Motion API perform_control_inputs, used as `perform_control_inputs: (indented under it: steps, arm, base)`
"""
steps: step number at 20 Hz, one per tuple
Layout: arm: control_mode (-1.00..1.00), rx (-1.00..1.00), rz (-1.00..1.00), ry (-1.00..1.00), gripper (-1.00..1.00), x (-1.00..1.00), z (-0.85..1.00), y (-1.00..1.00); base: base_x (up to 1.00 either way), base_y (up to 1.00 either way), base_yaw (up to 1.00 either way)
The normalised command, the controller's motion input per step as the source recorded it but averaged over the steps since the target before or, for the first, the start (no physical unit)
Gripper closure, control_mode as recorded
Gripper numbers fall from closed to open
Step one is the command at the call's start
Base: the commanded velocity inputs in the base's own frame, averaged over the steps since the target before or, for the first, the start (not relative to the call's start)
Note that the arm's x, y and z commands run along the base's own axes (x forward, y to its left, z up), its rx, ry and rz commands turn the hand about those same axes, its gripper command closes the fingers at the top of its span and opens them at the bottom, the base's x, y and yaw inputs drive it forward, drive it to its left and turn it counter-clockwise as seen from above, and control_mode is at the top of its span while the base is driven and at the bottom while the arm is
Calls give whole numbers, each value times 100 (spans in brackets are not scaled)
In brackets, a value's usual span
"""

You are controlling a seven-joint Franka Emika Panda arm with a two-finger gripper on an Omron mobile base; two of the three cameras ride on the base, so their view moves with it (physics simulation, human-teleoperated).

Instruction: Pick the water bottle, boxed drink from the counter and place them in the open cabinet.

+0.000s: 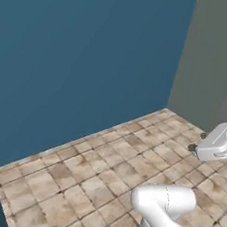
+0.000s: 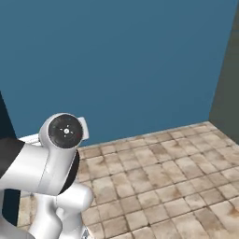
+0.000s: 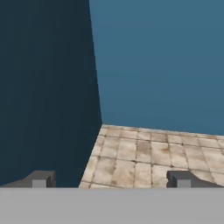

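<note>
The water bottle, the boxed drink and the counter are out of view. In the hand view my gripper (image 3: 111, 179) is open, its two dark fingertips (image 3: 41, 178) far apart with nothing between them. It points at a corner where a dark blue wall meets a lighter blue wall above tiled floor. The white hand (image 1: 218, 142) hangs low at the right edge of the left base view. Behind it rises a tall grey-green wall; this is not the open cabinet.
A blue wall (image 1: 88, 52) runs across the back, above a beige-brown tiled floor (image 1: 103, 169). My arm's elbow (image 2: 63, 133) stands large at the lower left of the right base view. A grey-green edge (image 2: 229, 88) shows at far right.
</note>
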Motion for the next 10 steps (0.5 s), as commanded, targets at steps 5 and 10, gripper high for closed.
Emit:
perform_control_inputs:
  steps: [5,10]
  arm:
    - [100,0,0,0,-100,0,0,0]
    - [100,0,0,0,-100,0,0,0]
  base:
    - [47,11,-61]
    - [46,10,-59]
